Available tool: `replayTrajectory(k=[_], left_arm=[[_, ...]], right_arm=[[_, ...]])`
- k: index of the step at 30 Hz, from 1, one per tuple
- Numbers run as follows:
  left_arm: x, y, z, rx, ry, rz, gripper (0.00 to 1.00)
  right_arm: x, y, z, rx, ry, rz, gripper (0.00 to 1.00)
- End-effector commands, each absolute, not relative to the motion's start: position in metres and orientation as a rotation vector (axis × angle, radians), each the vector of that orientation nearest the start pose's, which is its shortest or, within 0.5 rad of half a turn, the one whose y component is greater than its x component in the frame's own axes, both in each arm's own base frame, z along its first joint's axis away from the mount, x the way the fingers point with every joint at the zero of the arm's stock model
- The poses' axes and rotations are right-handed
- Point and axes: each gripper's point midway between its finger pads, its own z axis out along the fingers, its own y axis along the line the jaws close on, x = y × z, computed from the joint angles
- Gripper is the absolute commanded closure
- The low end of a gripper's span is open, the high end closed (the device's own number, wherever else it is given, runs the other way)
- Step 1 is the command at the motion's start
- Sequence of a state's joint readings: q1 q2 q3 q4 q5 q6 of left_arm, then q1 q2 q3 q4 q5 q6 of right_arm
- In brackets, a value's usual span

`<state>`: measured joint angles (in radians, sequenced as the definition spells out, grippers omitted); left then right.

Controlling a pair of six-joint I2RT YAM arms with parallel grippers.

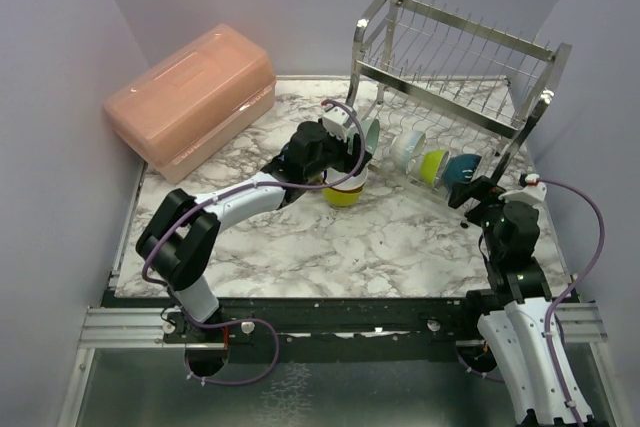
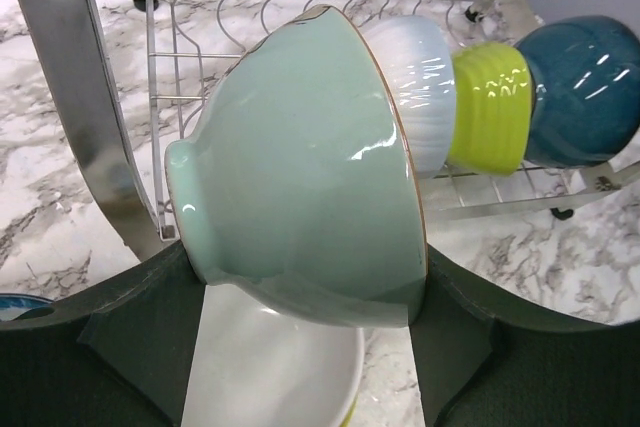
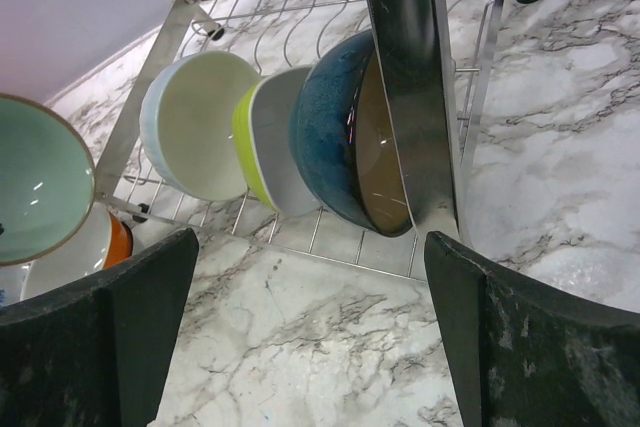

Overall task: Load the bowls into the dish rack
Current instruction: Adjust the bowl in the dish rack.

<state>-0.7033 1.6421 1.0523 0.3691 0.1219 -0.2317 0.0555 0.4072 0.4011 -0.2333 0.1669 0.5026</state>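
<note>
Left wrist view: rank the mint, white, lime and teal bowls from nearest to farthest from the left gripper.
1. Mint bowl, between the jaws.
2. White bowl, in the dish rack, just right of it.
3. Lime bowl, next along.
4. Teal bowl, far right end.

mint bowl (image 2: pixel 300 167) — on edge, beside dish rack (image 2: pixel 75 97) | white bowl (image 2: pixel 420 87), lime bowl (image 2: pixel 490 107), teal bowl (image 2: pixel 580 87) — on edge, lower shelf

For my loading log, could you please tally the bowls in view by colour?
mint green bowl: 1
white bowl: 1
lime bowl: 1
teal bowl: 1
yellow-and-white bowl: 1
orange bowl: 1
blue-rimmed bowl: 1
Total: 7
</note>
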Motion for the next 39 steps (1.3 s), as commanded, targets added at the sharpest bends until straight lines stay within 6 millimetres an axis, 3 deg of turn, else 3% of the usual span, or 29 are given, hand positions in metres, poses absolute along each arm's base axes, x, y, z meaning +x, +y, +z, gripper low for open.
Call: replayTrajectory(k=[1, 19, 27, 39], left_arm=[[0.392, -0.359, 0.219, 0.56, 1.673, -0.681, 1.0], [0.429, -0.382, 0.219, 0.57, 1.641, -0.607, 1.0], [0.433, -0.386, 0.217, 0.644, 1.597, -0.475, 1.0], [0.445, -0.396, 0.216, 0.67, 1.572, -0.427, 1.0]], right_arm=[[0.256, 0.009, 0.175, 0.481, 1.762, 0.255, 0.0], [0.257, 0.014, 0.173, 0.456, 1.774, 0.277, 0.0], [0.257, 0.013, 0.172, 0.459, 1.774, 0.269, 0.0], [0.257, 0.013, 0.171, 0.458, 1.777, 0.27, 0.0]])
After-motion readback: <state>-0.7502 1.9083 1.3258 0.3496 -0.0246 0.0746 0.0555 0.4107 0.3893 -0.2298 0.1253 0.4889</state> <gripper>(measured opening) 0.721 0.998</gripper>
